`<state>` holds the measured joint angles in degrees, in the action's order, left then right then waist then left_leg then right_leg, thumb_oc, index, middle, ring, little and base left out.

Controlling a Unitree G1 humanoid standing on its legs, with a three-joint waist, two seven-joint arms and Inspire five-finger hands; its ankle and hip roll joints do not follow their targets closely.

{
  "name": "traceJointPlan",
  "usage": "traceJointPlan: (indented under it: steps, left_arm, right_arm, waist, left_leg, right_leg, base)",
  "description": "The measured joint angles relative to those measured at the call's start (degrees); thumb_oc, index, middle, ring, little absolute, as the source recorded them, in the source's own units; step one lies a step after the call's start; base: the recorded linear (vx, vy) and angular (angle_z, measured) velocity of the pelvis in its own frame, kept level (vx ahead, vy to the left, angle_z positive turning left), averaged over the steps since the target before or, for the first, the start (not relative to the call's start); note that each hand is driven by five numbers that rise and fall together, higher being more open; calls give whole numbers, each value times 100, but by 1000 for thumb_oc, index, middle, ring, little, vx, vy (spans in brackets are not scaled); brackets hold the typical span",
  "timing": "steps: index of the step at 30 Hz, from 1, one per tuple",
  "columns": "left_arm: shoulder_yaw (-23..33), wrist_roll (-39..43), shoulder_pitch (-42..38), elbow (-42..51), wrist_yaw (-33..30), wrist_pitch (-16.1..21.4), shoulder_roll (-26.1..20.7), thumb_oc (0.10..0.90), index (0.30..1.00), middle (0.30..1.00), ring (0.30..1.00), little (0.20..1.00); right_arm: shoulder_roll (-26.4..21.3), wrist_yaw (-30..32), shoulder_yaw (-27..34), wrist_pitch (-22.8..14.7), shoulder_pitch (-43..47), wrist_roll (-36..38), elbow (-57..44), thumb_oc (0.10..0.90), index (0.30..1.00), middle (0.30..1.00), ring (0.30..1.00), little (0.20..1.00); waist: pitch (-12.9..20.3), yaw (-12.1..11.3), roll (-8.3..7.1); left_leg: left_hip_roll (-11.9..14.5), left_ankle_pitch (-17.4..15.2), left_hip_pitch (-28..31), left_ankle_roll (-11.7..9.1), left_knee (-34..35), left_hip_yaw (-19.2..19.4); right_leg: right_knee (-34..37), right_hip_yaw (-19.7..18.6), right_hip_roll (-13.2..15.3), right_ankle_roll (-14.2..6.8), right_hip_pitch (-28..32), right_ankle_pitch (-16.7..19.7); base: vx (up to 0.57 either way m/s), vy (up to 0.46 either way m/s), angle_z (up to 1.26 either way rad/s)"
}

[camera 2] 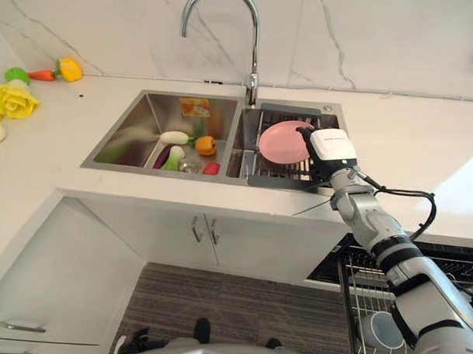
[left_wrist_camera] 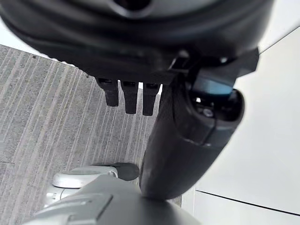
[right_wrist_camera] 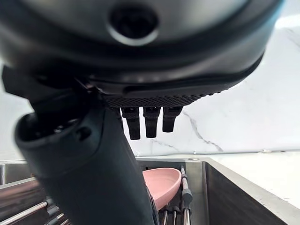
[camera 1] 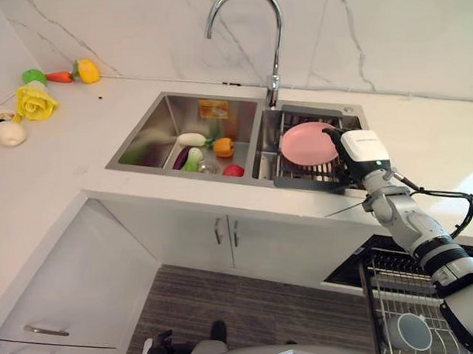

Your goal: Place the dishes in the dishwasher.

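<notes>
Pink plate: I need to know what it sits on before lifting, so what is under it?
The pink plate lies on a wire rack in the sink's right basin. The plate covers what lies beneath it.

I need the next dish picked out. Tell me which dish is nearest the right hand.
The pink plate, on the rack in the sink's right basin, right beside the right hand. The other dish, a grey-blue cup, sits far lower in the dishwasher rack.

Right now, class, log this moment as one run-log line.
right robot hand: open, at pink plate | plate: on sink rack | left robot hand: idle, open | dishwasher rack: open
</notes>
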<state>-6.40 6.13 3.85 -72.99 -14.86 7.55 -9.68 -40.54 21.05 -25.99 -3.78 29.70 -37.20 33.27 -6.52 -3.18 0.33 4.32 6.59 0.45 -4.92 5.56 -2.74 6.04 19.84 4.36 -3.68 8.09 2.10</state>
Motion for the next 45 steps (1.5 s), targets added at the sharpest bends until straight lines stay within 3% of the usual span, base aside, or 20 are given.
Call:
traceJointPlan:
  steps: [1, 2, 3, 4, 21, 29, 35, 36, 37, 38, 45]
  left_arm:
    - [1, 0, -2, -30, -1, 0, 8, 800, 900, 900, 900, 900]
    - [0, 0, 7, -35, -1, 0, 24, 800, 900, 900, 900, 900]
    - [4, 1, 10, -36, -9, 0, 55, 800, 900, 900, 900, 900]
    - [3, 2, 14, -39, -12, -1, 55, 800, 900, 900, 900, 900]
    - [-4, -11, -57, -41, -15, -4, 88, 800, 900, 900, 900, 900]
    - [12, -111, -106, -36, -103, -5, 78, 800, 900, 900, 900, 900]
    - [27, -120, -217, -31, -118, -9, 46, 800, 900, 900, 900, 900]
    - [60, -123, -210, -27, -120, -8, 37, 800, 900, 900, 900, 900]
    - [60, -123, -210, -27, -120, -8, 37, 800, 900, 900, 900, 900]
    - [61, -123, -211, -28, -126, -10, 32, 800, 900, 900, 900, 900]
    - [66, -120, -187, -28, -96, -10, -33, 800, 900, 900, 900, 900]
  right_arm:
    - [15, 16, -13, 9, 16, 5, 94, 725, 787, 787, 787, 787]
    - [28, 21, -21, 26, 17, -2, 144, 527, 491, 491, 491, 491]
    - [34, 24, -26, 50, 17, -2, 176, 414, 321, 321, 321, 321]
    - [38, 37, -25, 68, 17, -2, 197, 400, 300, 300, 300, 300]
    - [83, 336, -15, 116, -26, -436, 309, 400, 300, 300, 300, 300]
    - [70, 671, 481, 16, -609, -562, -1357, 400, 300, 300, 300, 300]
    - [227, 1099, 1418, -87, -1059, -539, -2328, 400, 300, 300, 300, 300]
    - [408, 1100, 1659, -144, -1149, -256, -2533, 649, 674, 674, 674, 674]
    - [408, 1100, 1659, -144, -1149, -256, -2533, 649, 674, 674, 674, 674]
    - [475, 1088, 1711, -207, -1150, 50, -2553, 800, 900, 900, 900, 900]
    - [444, 549, 1809, -337, -1343, 1116, -2500, 800, 900, 900, 900, 900]
  waist:
    - [13, -15, 21]
    - [27, -19, 44]
    - [42, -23, 70]
    - [53, -43, 88]
    - [78, -96, 134]
    - [-5, 42, 106]
    - [-153, 84, 51]
    - [-162, 94, 38]
    - [-162, 94, 38]
    - [-174, 138, 18]
    - [-225, 261, -68]
  left_leg:
    - [-8, 9, -14, -8, 0, -29]
    - [-18, 18, -36, -10, 0, -86]
    - [-27, 29, -55, -11, -1, -104]
    - [-31, 35, -54, -10, -2, -118]
    - [-52, 68, -131, -11, -1, -244]
    - [-49, 86, -162, 15, 0, -227]
    - [-36, 52, -139, -13, 1, -126]
    - [-32, 44, -119, -4, 1, -88]
    - [-32, 44, -119, -4, 1, -88]
    - [-25, 37, -90, 5, 1, -56]
    - [-9, -9, 5, 23, 0, 101]
  right_leg:
    - [0, 26, 3, 1, 0, 1]
    - [0, 61, 7, 10, -2, 5]
    - [0, 100, 12, 9, -10, 2]
    - [0, 118, 14, 7, -13, 1]
    - [-1, 236, 19, 3, -43, -10]
    - [-1, 202, 20, -1, -100, -15]
    - [-1, 121, 21, -10, -117, -19]
    - [-1, 79, 20, 0, -118, -12]
    - [-1, 79, 20, 0, -118, -12]
    - [-1, 34, 20, 0, -116, -12]
    - [-2, -135, 24, -1, -109, -12]
  base:
    - [-1, -1, 16]
    - [-1, 0, 19]
    - [2, -1, 18]
    - [4, 2, 13]
    - [3, -2, 4]
    - [8, -1, -2]
    - [1, -2, -6]
    - [1, -6, -13]
    - [4, -7, -15]
    - [8, -1, -12]
    - [2, -2, -13]
